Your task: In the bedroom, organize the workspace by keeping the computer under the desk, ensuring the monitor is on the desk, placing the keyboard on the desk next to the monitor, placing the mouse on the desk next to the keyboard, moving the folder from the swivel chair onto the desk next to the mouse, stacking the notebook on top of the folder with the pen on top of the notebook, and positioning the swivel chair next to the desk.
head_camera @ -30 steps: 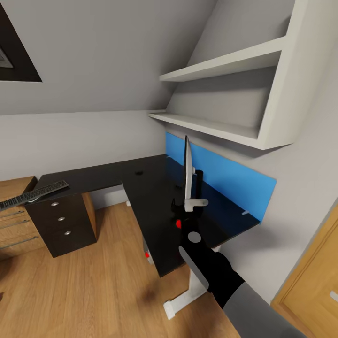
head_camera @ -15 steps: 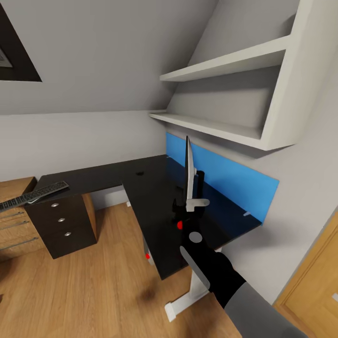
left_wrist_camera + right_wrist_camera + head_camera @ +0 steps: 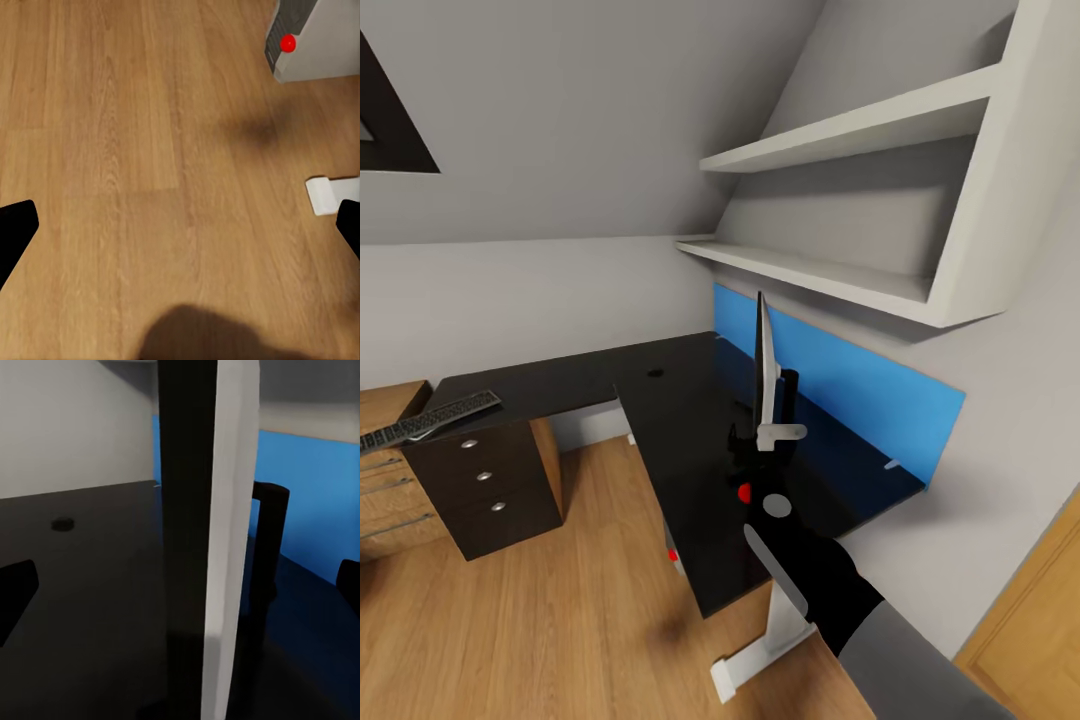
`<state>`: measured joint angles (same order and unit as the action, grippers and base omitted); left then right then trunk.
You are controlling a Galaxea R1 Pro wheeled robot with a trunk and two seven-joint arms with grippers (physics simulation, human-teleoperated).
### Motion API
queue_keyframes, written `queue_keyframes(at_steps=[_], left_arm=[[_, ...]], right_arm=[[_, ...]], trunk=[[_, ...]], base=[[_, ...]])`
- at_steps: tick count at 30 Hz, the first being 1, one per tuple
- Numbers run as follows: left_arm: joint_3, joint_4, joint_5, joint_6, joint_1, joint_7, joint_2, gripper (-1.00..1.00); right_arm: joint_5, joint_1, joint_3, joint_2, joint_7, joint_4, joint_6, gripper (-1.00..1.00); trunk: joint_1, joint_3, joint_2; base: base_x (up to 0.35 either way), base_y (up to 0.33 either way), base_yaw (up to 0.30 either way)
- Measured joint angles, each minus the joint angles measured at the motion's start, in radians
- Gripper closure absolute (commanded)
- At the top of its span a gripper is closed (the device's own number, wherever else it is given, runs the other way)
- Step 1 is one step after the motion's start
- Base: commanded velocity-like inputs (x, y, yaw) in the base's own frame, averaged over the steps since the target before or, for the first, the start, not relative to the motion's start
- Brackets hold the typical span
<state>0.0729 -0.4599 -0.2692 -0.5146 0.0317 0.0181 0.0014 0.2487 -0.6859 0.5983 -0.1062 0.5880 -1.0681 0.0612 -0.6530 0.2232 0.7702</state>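
The monitor (image 3: 763, 370) stands upright and edge-on on the black desk (image 3: 660, 400), in front of its blue back panel (image 3: 840, 375). My right gripper (image 3: 760, 452) reaches up to the monitor's lower near edge. In the right wrist view the monitor (image 3: 206, 532) fills the middle, with the right gripper (image 3: 180, 585) open and its fingers (image 3: 15, 592) wide apart on either side. The keyboard (image 3: 430, 418) lies at the desk's far left end, partly over a wooden cabinet. My left gripper (image 3: 180, 232) hangs open over the wooden floor, near the grey computer (image 3: 315, 37) with its red button.
A black three-drawer pedestal (image 3: 485, 480) stands under the desk's left end, beside the light wooden cabinet (image 3: 385, 400). White wall shelves (image 3: 830, 135) hang above the desk. A white desk foot (image 3: 326, 195) rests on the floor. A wooden door (image 3: 1030, 620) is at the right.
The whole head view has shifted slightly, so the camera moved. The monitor and my right gripper keep the same places relative to each other.
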Motion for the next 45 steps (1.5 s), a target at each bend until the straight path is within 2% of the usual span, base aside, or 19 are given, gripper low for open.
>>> queue_keyframes(at_steps=[11, 22, 45], left_arm=[[0.0, 0.0, 0.0, 0.0, 0.0, 0.0, 0.0, -1.0], [0.001, 0.0, 0.0, 0.0, 0.0, 0.0, 0.0, -1.0], [0.001, 0.0, 0.0, 0.0, 0.0, 0.0, 0.001, -1.0]], right_arm=[[0.0, 0.0, -0.001, 0.002, 0.0, 0.001, 0.0, -1.0], [0.001, 0.0, 0.0, 0.022, 0.0, 0.0, 0.0, -1.0], [0.001, 0.0, 0.0, 0.025, 0.0, 0.002, 0.0, -1.0]], trunk=[[0.0, 0.0, 0.0], [0.0, -0.005, 0.0], [0.0, -0.007, 0.0]], base=[[0.011, 0.0, 0.0], [0.001, 0.0, -0.074], [0.005, 0.003, -0.01]])
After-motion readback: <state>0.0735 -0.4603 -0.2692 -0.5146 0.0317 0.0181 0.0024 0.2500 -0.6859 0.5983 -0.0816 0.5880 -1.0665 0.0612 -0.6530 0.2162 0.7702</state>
